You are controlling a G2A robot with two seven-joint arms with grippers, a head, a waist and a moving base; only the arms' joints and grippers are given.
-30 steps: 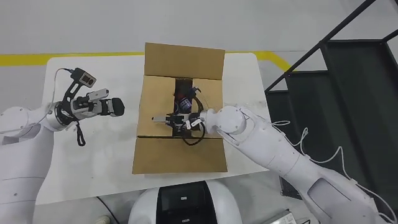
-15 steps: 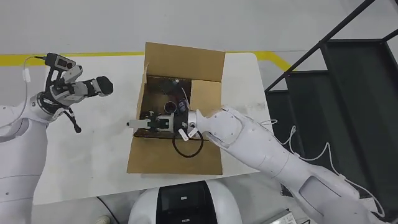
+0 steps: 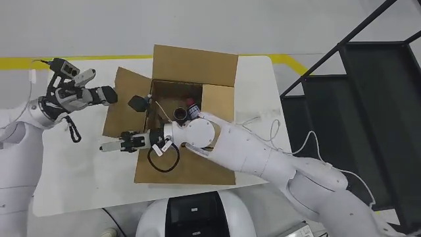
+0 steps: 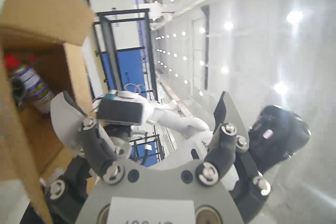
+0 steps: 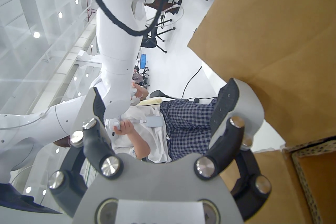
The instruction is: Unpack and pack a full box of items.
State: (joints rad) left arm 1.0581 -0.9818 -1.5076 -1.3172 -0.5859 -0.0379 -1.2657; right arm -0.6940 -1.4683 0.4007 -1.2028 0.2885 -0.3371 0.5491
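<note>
1. Sweeping from the centre seam of the box point(image 3: 195, 64) out past its left edge with the right hand point(image 3: 115, 146), fingers spread wide, gripping nothing.
2. Folding the left flap point(image 3: 123, 102) outward over the worktop point(image 3: 85, 171); upright a second ago.
3. Exposing a red-capped bottle point(image 3: 191, 110) among other items inside the box, which sits mid-worktop.
4. Drawing the left hand point(image 3: 105, 95) back toward the worktop's left side, also wide open and empty.
5. Suggests the right flap is still to be opened before unpacking can begin with a reach into the box.
</note>
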